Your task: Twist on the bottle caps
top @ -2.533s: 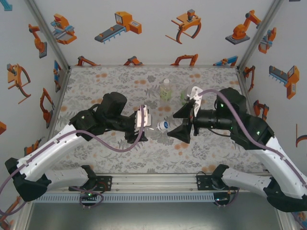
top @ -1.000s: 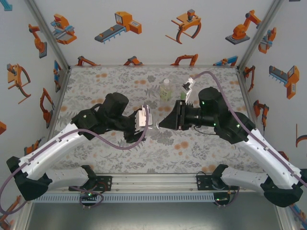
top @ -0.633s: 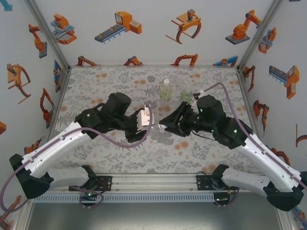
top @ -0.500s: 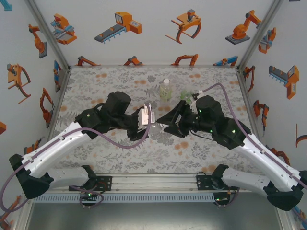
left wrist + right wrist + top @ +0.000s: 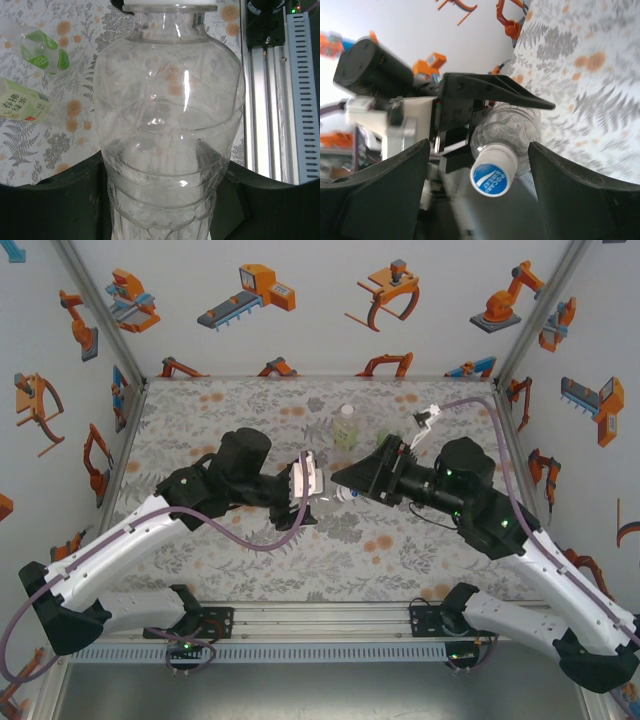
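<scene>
The right gripper (image 5: pixel 477 145) is re-opening wide off the cap (image 5: pixel 490 178) for another twist, left gripper (image 5: pixel 318 495) clamping the bottle (image 5: pixel 165 125).

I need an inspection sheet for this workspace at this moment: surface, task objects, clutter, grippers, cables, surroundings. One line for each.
Surface: floral mat, grey print with orange blotches, lying flat.
Job's things: clear bottle held sideways, blue-and-white cap on its neck, tightness cannot be told. Taller bottle and squat green bottle stand at the back; the taller one is capped, whether the squat one is capped is unclear.
Clutter: nothing seen.
Grippers: left gripper shut on the clear bottle's body. Right gripper open, fingers either side of the cap, not touching.
Cables: purple cable loops below the left wrist. Second cable arches behind the right wrist.
Surroundings: white walls with orange robot prints; metal rail at the near edge.
</scene>
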{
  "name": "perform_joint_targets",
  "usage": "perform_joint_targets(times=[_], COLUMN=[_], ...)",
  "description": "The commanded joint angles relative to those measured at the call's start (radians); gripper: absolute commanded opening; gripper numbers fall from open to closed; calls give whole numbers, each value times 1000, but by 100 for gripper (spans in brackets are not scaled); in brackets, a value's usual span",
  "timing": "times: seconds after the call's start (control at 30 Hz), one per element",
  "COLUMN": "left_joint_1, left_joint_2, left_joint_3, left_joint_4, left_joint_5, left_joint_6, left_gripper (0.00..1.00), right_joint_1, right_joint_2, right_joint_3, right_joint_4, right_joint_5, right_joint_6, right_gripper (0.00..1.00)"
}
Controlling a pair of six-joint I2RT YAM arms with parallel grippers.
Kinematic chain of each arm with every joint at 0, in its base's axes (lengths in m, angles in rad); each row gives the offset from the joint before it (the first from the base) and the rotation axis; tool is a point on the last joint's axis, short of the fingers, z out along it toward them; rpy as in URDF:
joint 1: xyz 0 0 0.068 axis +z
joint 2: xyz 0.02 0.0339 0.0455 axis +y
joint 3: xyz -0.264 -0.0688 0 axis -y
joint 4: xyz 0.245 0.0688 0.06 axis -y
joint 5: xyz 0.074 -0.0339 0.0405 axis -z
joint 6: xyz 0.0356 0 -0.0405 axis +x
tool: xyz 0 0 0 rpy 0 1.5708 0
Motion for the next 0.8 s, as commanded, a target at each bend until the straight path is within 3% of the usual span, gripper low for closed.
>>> perform_joint_targets(times=[0.0, 0.1, 0.37, 0.57, 0.77], left_joint_1=[-3, -3, -3, -3, -3], left_joint_2=[-28, -29, -55, -66, -72], left_joint_3=[-11, 3, 10, 5, 4], left_joint_4=[5, -25, -77, -77, -79], left_joint_5=[66, 85, 94, 91, 92], left_joint_6=[-12, -9, -11, -25, -31], left_gripper=[0, 0, 0, 0, 0], right_joint_1=[-6, -8, -8, -6, -3], right_joint_2=[-20, 14, 175, 232, 227], right_joint_3=[81, 179, 466, 522, 466], right_joint_4=[-24, -135, -545, -618, -553], right_joint_5=[-66, -142, -377, -454, -470], right_joint_6=[-388, -676, -1363, -1567, -1585], right_gripper=[72, 72, 59, 57, 52])
